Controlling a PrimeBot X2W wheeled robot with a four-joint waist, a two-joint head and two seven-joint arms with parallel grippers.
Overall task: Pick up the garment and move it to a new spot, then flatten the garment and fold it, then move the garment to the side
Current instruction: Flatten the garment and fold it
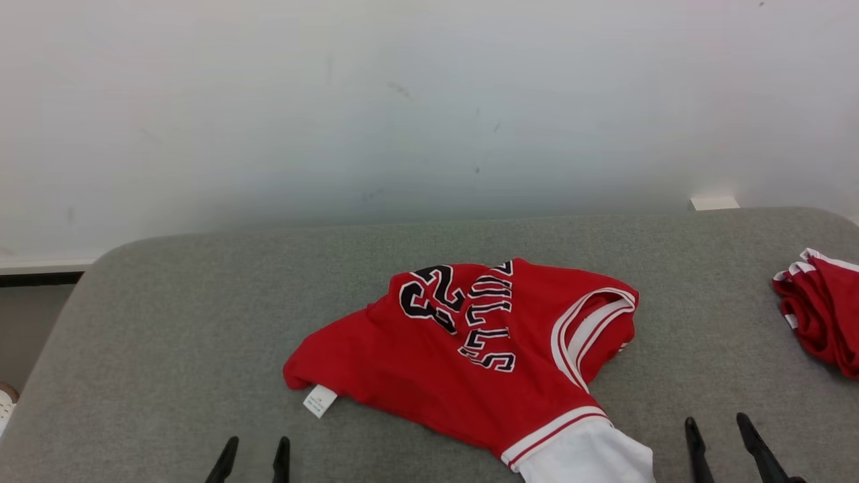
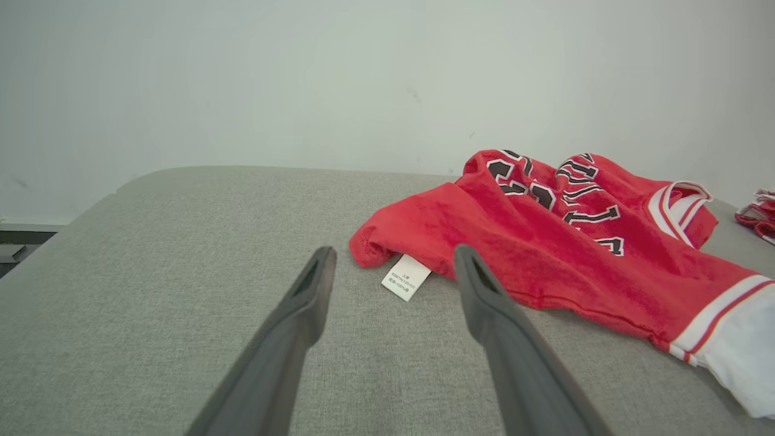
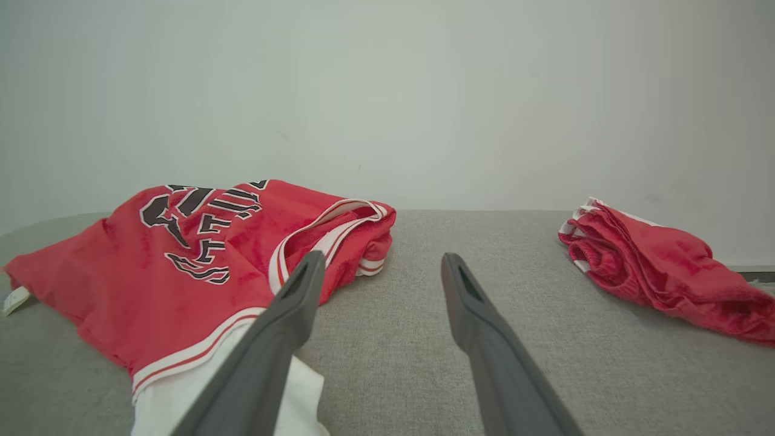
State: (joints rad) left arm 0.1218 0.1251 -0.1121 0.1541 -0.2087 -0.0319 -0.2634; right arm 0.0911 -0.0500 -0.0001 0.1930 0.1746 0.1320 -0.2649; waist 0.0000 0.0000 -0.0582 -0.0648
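Left gripper (image 1: 258, 441): nearest the lower left edge of the head view, its 2 fingers spread wide with nothing between them. In the left wrist view they frame the care label.
Right gripper (image 1: 716, 419): at the lower right, equally wide apart and empty. In its own wrist view 1 finger crosses in front of the white section; whether it touches cannot be told.
White section (image 1: 590, 459): the nearest part of the garment, below a striped band, running off the bottom of the head view.
Care label (image 1: 319, 400): a small white tag poking out from the rumpled left corner, just beyond the left gripper.
Garment (image 1: 416, 362): a red jersey with black-and-white lettering, crumpled and doubled over near the middle of the grey padded surface (image 1: 168, 322), between the 2 grippers.
Neck opening (image 1: 594, 322): white-trimmed and bunched at the garment's far right.
Second red garment (image 1: 822, 315): a folded pile at the far right edge, well apart from the jersey.
Step in hand (judgement): the pick-up, not yet begun.
Technique (judgement): take 1 pinch per gripper, left at the labelled corner and right at the striped band. Raise both together so the cloth hangs open instead of twisting, and set it down clear of the folded pile.
Risk (judgement): a shallow pinch on the doubled layers may slip.
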